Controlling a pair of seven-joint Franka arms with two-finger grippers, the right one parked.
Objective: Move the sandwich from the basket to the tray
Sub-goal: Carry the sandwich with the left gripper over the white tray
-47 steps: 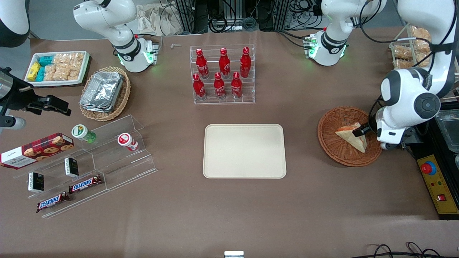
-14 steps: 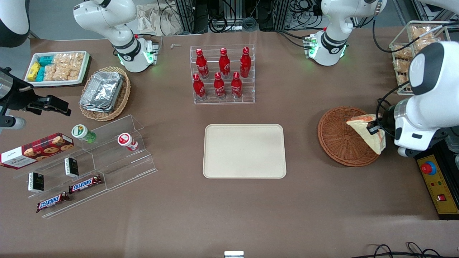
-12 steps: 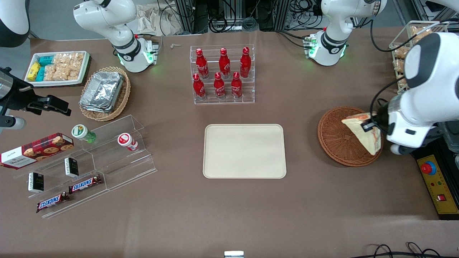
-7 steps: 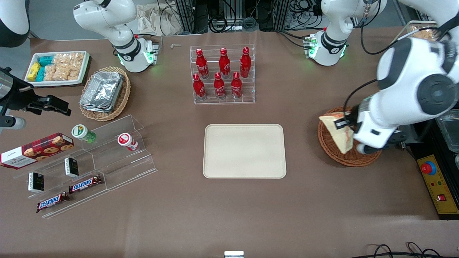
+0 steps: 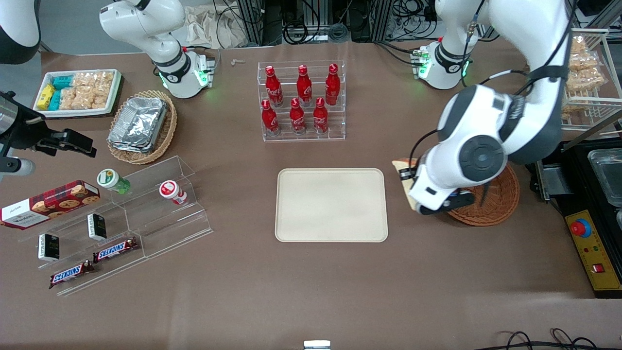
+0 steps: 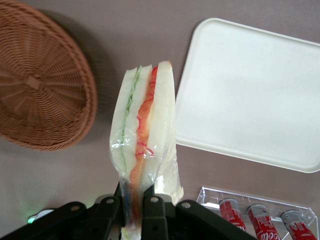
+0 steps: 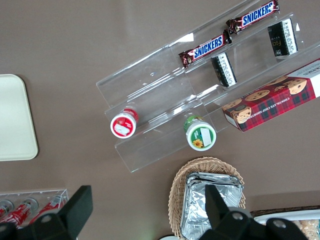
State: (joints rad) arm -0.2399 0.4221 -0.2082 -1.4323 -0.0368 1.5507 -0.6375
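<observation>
Woven reddish-brown wicker on the basket [image 6: 42, 85], ribbed and rough. Smooth matt cream plastic on the tray [image 6: 250, 95], faintly sheened. Thin clear glossy film, crinkled, around the sandwich [image 6: 145, 135], over soft pale bread. Matt black plastic on the tool [image 6: 131, 207], clamped on the wrapped wedge above the desk between basket and tray. Matt brown covering over the desk [image 5: 311, 291], smooth. Clear glossy acrylic on the bottle rack [image 5: 302, 101]; shiny red bottles [image 5: 297, 115]. Crinkled silver foil trays [image 5: 138, 124] in pale wicker.
</observation>
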